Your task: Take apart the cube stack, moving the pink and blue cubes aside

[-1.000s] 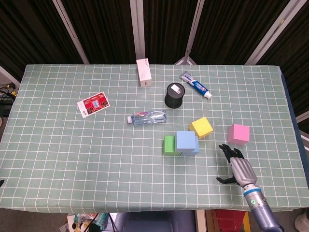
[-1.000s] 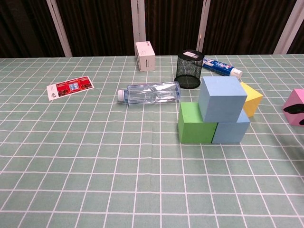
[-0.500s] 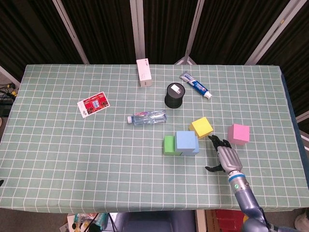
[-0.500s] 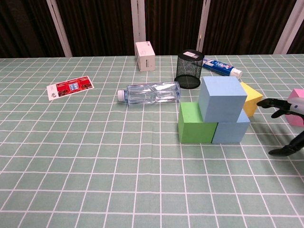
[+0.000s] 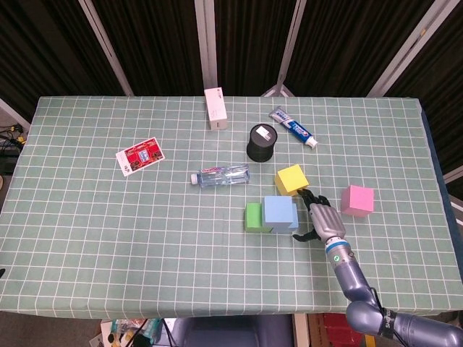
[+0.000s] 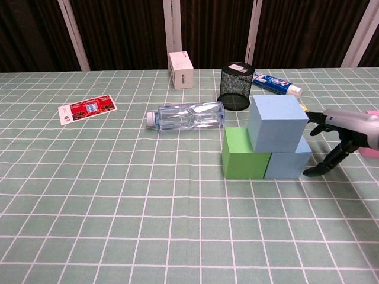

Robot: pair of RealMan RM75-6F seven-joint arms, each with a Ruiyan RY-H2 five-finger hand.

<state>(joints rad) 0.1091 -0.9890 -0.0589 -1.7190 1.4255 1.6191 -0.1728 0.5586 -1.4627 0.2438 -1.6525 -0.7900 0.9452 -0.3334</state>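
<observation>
The stack stands mid-table: a light blue cube (image 5: 279, 211) (image 6: 276, 122) rests on a green cube (image 5: 253, 216) (image 6: 243, 152) and a second blue cube (image 6: 290, 161). Apart from it, the pink cube (image 5: 357, 200) sits on the cloth to the right; in the chest view it is mostly hidden behind the hand. My right hand (image 5: 318, 217) (image 6: 343, 139) is open just right of the top blue cube, fingers spread toward it and holding nothing. I cannot tell whether it touches the cube. The left hand is out of both views.
A yellow cube (image 5: 291, 179) lies just behind the stack, by my fingertips. Further back are a plastic bottle (image 5: 220, 176) (image 6: 186, 115), a black mesh cup (image 5: 261, 142), a toothpaste tube (image 5: 294, 127) and a white box (image 5: 215, 108). A red card (image 5: 140, 157) lies at the left.
My right hand has moved left from near the pink cube to the right side of the stack. The yellow cube has shifted left and back.
</observation>
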